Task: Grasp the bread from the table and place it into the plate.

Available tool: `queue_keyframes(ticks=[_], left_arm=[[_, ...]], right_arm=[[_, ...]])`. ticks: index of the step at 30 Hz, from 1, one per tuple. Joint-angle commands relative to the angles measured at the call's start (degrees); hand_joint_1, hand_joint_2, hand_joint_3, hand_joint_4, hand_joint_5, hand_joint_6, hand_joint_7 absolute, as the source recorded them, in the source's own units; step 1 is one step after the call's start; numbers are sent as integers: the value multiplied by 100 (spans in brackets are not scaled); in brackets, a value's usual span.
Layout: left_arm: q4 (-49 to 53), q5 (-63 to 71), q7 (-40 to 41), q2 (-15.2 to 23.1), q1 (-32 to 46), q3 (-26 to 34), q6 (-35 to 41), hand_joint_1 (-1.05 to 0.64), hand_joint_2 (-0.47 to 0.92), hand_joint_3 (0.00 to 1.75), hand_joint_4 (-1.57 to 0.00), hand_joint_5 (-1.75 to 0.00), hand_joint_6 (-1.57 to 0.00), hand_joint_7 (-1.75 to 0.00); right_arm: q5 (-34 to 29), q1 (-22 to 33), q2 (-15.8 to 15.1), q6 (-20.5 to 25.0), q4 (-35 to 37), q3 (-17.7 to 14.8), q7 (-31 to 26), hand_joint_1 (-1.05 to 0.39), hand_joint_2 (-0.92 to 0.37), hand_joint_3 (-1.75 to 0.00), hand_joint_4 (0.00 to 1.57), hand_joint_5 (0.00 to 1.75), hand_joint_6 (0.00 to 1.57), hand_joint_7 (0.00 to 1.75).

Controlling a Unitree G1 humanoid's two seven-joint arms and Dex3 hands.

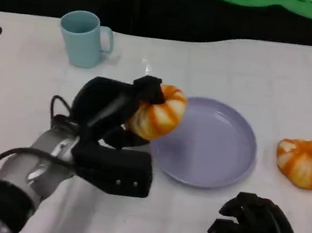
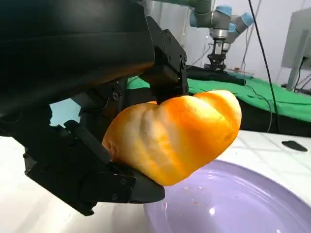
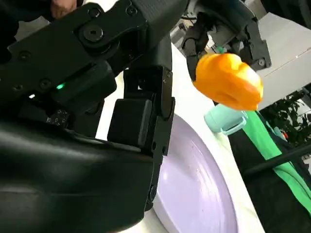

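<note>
- Step in hand: the carry. The left robot hand [image 1: 123, 112] holds the orange-and-white ridged, pumpkin-shaped bread roll [image 1: 157, 112] clear of the white bench [image 1: 22, 87], its black fingers [image 2: 167, 63] closed over the roll's top and a lower part of the hand cradling it from beneath.
- Position of the bread roll: raised over the left rim of the round, shallow lavender plate [image 1: 219, 159]; the left wrist view shows the roll hanging above the plate's edge, not touching it.
- Next move, as a judgement: the hand should travel a little further toward the plate's centre, lower until the roll rests on the plate floor, then spread its fingers and draw back without dragging the roll over the rim.
- Appearance of the bread roll: glossy golden-orange crust, lobed by pale grooves running from top to base; plump and seemingly undeformed under the grasp.
- Right robot hand [image 1: 259, 230]: low at the bench's near edge, just short of the plate, fingers curled inward with nothing in them.
- A second orange-and-white ridged roll [image 1: 306, 162] lies on the bench just beyond the plate's right rim, untouched.
- A pale blue ceramic mug [image 1: 86, 38] stands upright at the far left, well apart from the plate.
</note>
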Motion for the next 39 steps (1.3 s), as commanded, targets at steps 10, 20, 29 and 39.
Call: queue_keyframes(ticks=[10, 20, 29, 39], left_arm=[[1158, 246, 260, -750, -1043, -503, 108, -32, 54, 97, -88, -175, -73, -142], [1925, 186, 266, -1062, -1488, -711, 42, -29, 59, 92, -87, -175, -66, -166], [1923, 186, -691, -948, -1635, -893, 142, -49, 92, 30, -40, -96, -50, -20], [1280, 222, -2180, -723, -1685, -1063, 781, -95, 92, 41, 0, -33, -11, -1]], right_arm=[[58, 9, -38, -26, 66, -34, 95, -104, -72, 0, 157, 77, 157, 38], [-7, 18, -41, -83, 17, -8, 43, -104, -74, -1, 157, 77, 157, 39], [50, 33, -19, 2, -11, -11, 39, -105, -72, 0, 157, 78, 157, 39], [36, 16, -33, -59, 37, -14, 88, -104, -73, -1, 157, 77, 157, 39]])
